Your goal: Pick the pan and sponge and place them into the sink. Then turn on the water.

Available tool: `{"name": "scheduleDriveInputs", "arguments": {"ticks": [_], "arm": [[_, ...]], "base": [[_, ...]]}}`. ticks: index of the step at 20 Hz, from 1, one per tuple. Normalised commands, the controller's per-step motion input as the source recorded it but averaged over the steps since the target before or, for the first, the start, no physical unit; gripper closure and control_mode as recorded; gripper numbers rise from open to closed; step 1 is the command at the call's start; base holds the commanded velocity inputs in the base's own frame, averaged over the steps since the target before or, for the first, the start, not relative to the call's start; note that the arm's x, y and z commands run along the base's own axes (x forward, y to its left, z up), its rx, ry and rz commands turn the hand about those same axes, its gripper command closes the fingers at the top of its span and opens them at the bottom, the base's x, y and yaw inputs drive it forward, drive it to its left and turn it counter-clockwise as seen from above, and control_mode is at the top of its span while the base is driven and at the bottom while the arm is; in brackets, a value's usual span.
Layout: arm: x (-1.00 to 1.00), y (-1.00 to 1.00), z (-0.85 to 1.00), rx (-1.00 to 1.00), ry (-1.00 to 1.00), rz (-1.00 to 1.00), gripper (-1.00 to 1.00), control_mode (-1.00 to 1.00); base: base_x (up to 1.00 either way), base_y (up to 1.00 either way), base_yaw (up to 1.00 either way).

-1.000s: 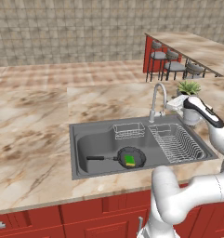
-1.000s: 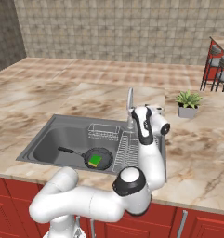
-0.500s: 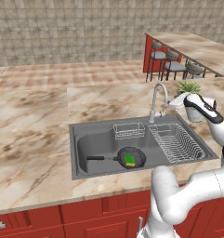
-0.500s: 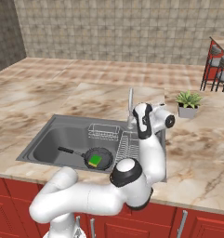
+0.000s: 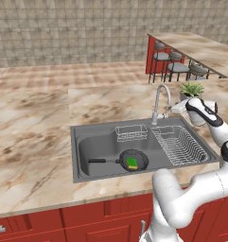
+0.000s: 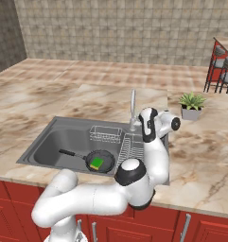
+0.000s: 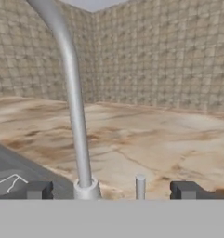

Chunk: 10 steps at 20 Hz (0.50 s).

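Small round black pan (image 5: pixel 133 160) lying flat on the floor of the dark grey sink (image 5: pixel 84 146), long handle pointing left, bright green sponge (image 5: pixel 132 163) resting inside the pan, silver gooseneck faucet (image 5: pixel 159 99) upright at the sink's far rim

Black pan (image 5: pixel 134 161) carrying a bright green sponge (image 5: pixel 132 163), dark grey sink (image 5: pixel 94 144), silver faucet (image 5: pixel 159 100), brown-veined marble bench (image 5: pixel 35 137).

We are seeing the faucet (image 7: pixel 72 100) running off the hand view's top edge, its spout cut away.
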Motion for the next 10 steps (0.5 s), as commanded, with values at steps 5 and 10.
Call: {"name": "scheduleDriveInputs", "arguments": {"ticks": [5,10], "arm": [[0.33,0.0,-0.25,0.02,0.11,0.0,-1.0,-1.0],[0.36,-0.04,-0.26,0.01,0.1,0.0,-1.0,-1.0]], "base": [[0.0,0.0,0.0],[0.0,0.0,0.0]]}}
